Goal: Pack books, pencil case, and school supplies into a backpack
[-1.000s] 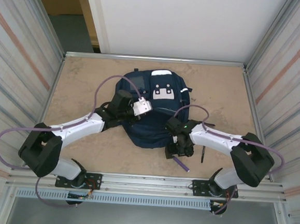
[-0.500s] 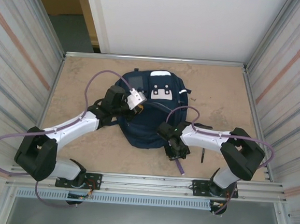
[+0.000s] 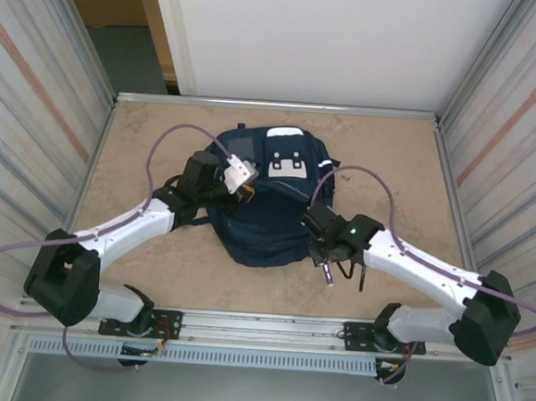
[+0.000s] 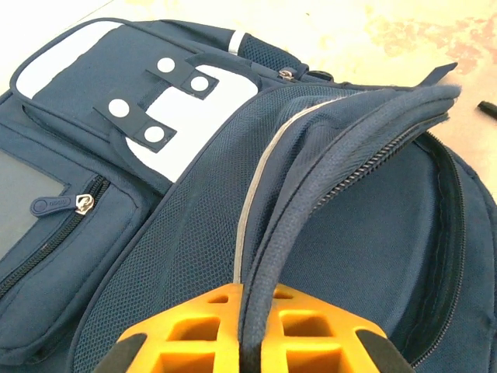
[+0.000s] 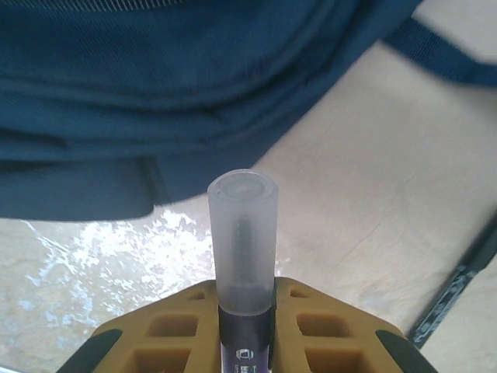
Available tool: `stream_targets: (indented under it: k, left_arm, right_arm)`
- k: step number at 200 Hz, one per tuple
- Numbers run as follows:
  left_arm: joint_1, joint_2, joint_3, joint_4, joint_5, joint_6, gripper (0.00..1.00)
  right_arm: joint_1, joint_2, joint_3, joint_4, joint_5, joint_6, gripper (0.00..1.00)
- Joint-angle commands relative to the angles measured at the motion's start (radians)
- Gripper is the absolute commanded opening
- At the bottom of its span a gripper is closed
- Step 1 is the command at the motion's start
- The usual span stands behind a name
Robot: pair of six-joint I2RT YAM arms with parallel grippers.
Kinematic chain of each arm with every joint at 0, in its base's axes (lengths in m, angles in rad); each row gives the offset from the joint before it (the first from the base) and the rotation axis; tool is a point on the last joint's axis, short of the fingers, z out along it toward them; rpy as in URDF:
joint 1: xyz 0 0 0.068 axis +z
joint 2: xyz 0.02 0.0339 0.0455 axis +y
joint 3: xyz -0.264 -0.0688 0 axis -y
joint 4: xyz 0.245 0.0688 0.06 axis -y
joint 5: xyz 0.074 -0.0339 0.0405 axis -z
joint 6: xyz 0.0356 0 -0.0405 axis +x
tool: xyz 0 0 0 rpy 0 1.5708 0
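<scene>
The navy backpack (image 3: 271, 215) lies in the middle of the table with its main compartment gaping. My left gripper (image 3: 239, 191) is shut on the zipper rim of that opening (image 4: 260, 311) and holds the flap up. My right gripper (image 3: 324, 261) hangs by the backpack's near right corner, shut on the purple pen (image 5: 245, 233). The pen's clear cap sticks out ahead of the fingers, above the table. On the table just right of that gripper lies the black pen (image 3: 362, 275). The books and the pencil case are hidden from me.
Bare tan tabletop (image 3: 162, 136) surrounds the backpack. Metal rails edge the table, with corrugated walls left and right. The black pen (image 5: 458, 287) lies close to my right fingers. The backpack's dark strap (image 5: 443, 54) trails on the table.
My right gripper has closed on the purple pen and raised it off the table, shifting slightly forward. My left gripper pulled the backpack's rim a little back and left.
</scene>
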Motion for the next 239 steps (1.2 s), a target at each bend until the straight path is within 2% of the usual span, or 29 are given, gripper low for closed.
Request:
stream_targets:
  k: [1,23,40,67,107,122,137,150,166,186,209,239]
  left_arm:
    - [0.048,-0.022,0.051,0.064,0.149,-0.132,0.00]
    - [0.062,0.010,0.066,0.093,0.265,-0.177,0.00]
    - [0.062,0.044,0.120,0.037,0.330,-0.192,0.00]
    - [0.063,0.067,0.182,-0.047,0.336,-0.233,0.00]
    - [0.064,0.047,0.149,-0.031,0.332,-0.231,0.00]
    - [0.064,0.051,0.143,-0.033,0.332,-0.227,0.00]
    - [0.062,0.054,0.141,-0.034,0.340,-0.221,0.00]
    - [0.063,0.062,0.142,-0.042,0.341,-0.212,0.00]
    - [0.063,0.068,0.142,-0.043,0.332,-0.214,0.00]
    - [0.064,0.069,0.139,-0.049,0.334,-0.205,0.00]
    - [0.064,0.057,0.120,-0.042,0.296,-0.194,0.00]
    - [0.062,0.054,0.100,-0.017,0.286,-0.185,0.00]
  right_arm:
    - [0.026,-0.053,0.072,0.052,0.073,-0.217,0.18]
    - [0.078,-0.032,0.097,0.262,0.035,-0.497,0.19]
    - [0.100,0.008,0.101,0.410,0.037,-0.737,0.19]
    - [0.099,0.111,0.108,0.561,0.004,-1.070,0.19]
    - [0.051,0.296,0.134,0.690,0.043,-1.242,0.23]
    - [0.050,0.352,0.135,0.741,0.111,-1.275,0.24]
    - [0.051,0.389,0.123,0.796,0.166,-1.286,0.32]
    - [0.055,0.407,0.111,0.835,0.211,-1.281,0.36]
    - [0.071,0.400,0.087,0.861,0.287,-1.264,0.47]
    - [0.091,0.331,0.057,0.818,0.330,-1.149,0.49]
    - [0.081,0.175,0.025,0.676,0.268,-0.845,0.50]
    - [0.017,-0.073,-0.086,0.546,0.151,-0.307,0.55]
